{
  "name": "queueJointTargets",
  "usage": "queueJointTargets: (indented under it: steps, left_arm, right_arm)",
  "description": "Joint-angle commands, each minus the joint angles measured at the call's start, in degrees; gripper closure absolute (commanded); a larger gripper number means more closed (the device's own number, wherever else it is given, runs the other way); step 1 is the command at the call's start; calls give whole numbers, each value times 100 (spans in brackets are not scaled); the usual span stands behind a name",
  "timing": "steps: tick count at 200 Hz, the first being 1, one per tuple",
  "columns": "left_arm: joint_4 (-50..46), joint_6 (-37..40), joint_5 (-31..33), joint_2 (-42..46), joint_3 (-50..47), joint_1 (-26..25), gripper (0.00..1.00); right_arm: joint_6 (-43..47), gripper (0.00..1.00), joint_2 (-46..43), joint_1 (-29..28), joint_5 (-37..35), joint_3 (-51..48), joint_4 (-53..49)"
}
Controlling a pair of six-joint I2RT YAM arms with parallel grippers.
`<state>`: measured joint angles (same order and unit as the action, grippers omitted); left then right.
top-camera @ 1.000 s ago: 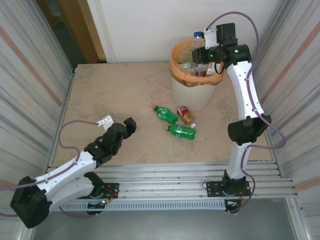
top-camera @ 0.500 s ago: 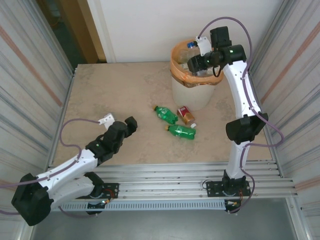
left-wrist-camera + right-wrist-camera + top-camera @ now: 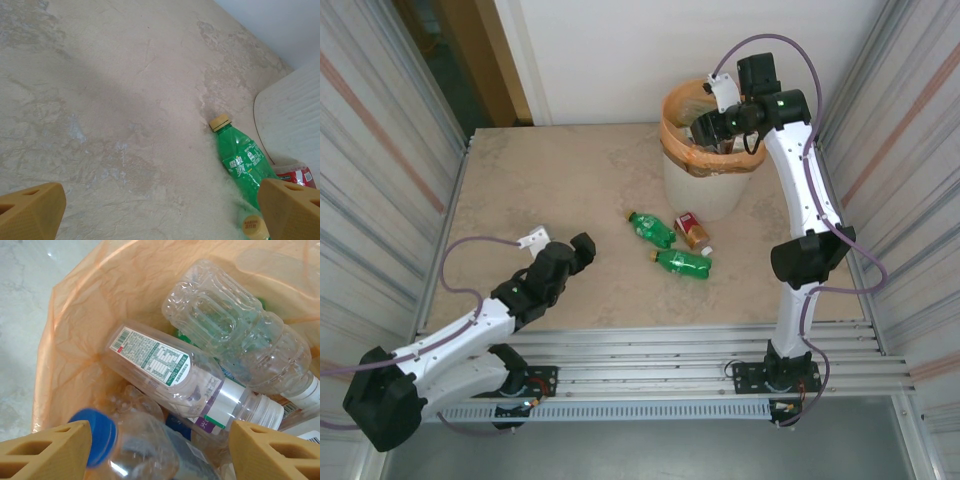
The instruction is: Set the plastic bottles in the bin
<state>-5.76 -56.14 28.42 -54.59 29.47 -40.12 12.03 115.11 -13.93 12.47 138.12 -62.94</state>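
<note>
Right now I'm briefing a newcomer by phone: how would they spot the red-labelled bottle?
Find the cream bin with the orange liner at the table's far side. Just in front lies the brown bottle: it alone wears a red label, beside two green bottles.

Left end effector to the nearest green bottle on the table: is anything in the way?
Nothing visible. Bare table lies between the open left end effector and the nearest green bottle. The second green bottle and a red-labelled bottle lie farther on, not in the path.
</note>
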Motion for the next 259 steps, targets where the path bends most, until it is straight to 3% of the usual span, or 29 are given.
queueJointTargets:
  steps: [1, 88, 165, 203, 259]
  left_arm:
    - [67, 97, 27, 18, 147, 48, 1]
    - [49, 108, -6, 107, 85, 42, 1]
    - [-107, 7, 14, 137, 57, 50, 1]
    - [-89, -36, 71, 166, 10, 57, 1]
    - [-55, 41, -39, -122, 199, 54, 1]
  right_arm:
    - [-221, 29, -321, -71, 59, 77, 148]
    - [-579, 21, -1370, -660, -817, -717, 791]
    - [-868, 12, -3015, -2048, -1881, -3288, 1736]
    - [-1236, 0, -3482, -2375, -1918, -4276, 1585]
    - [-1456, 2, -3446, -2625, -2280, -5107, 679]
